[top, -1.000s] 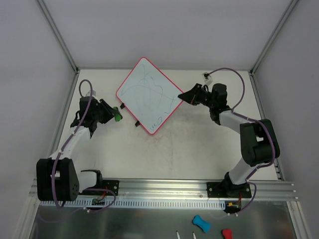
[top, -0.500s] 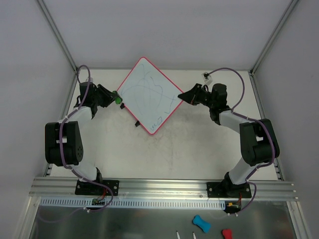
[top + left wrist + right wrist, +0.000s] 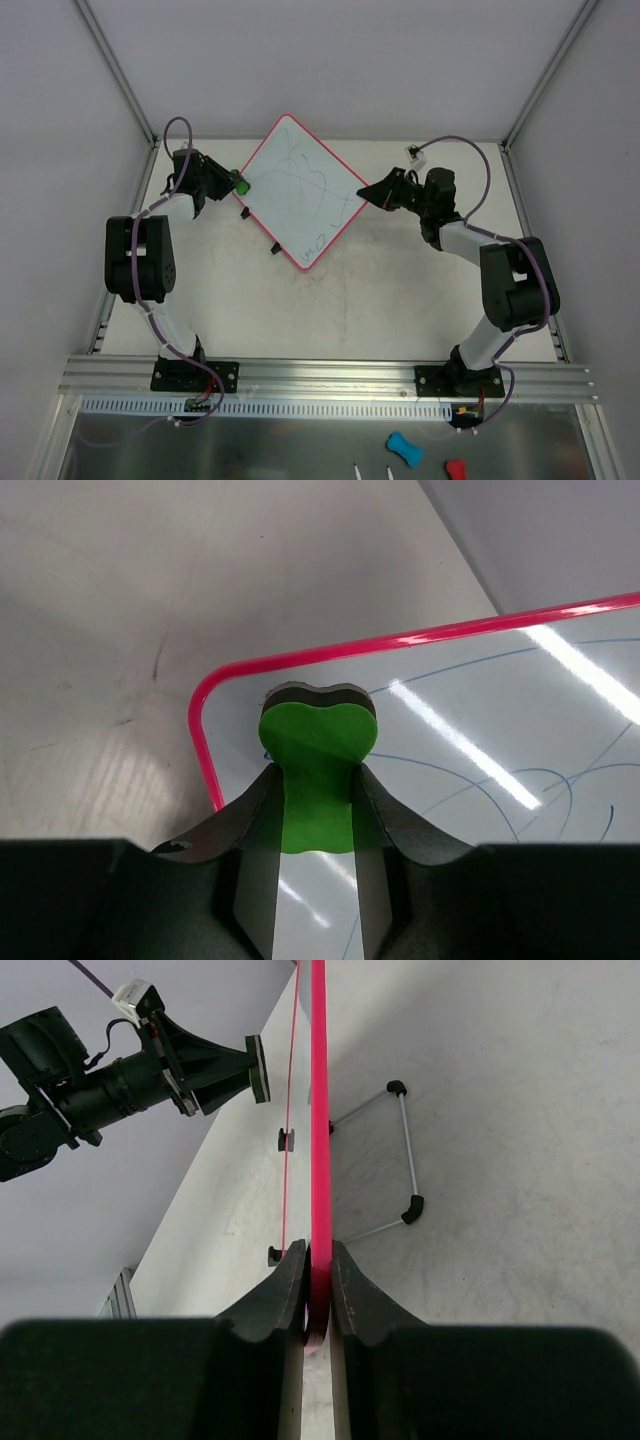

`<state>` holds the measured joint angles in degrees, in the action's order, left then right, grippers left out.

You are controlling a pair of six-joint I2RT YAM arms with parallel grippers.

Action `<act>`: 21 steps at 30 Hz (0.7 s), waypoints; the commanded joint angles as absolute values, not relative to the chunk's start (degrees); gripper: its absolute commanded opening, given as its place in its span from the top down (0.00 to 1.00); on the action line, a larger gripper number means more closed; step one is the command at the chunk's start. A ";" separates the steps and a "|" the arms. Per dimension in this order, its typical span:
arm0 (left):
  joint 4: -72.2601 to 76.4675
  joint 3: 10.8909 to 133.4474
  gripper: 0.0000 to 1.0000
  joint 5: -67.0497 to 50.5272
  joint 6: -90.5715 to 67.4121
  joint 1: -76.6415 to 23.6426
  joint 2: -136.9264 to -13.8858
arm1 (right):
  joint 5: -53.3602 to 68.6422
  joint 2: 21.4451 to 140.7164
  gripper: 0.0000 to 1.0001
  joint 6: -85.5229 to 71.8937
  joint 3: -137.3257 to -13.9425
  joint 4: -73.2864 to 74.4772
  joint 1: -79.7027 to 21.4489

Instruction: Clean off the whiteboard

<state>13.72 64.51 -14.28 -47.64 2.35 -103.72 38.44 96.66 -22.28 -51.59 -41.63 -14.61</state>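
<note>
The whiteboard [image 3: 301, 192], white with a red-pink rim and blue scribbles, sits turned like a diamond on the table. My left gripper [image 3: 234, 183] is shut on a green bone-shaped eraser [image 3: 316, 748], whose head rests on the board's left corner [image 3: 205, 730]. At the board's right corner, my right gripper [image 3: 368, 194] is shut on the rim; the right wrist view shows the pink edge [image 3: 320, 1140] pinched between the fingers, and the left gripper [image 3: 258, 1068] at the far end.
A wire stand [image 3: 405, 1150] with black feet lies under the board. Two black clips [image 3: 274, 247] sit on its lower-left edge. Frame posts flank the table. A blue eraser [image 3: 403, 448] and a red one [image 3: 455, 469] lie beyond the rail.
The left arm has swung up and away from me, carrying the green eraser from beside the board's lower-left edge onto its left corner. The right arm has stayed put on the rim.
</note>
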 commanded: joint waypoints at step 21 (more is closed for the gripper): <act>10.02 72.51 1.00 -12.13 -50.36 -1.22 -113.99 | 38.41 95.80 1.00 -19.95 -53.00 -40.17 -15.73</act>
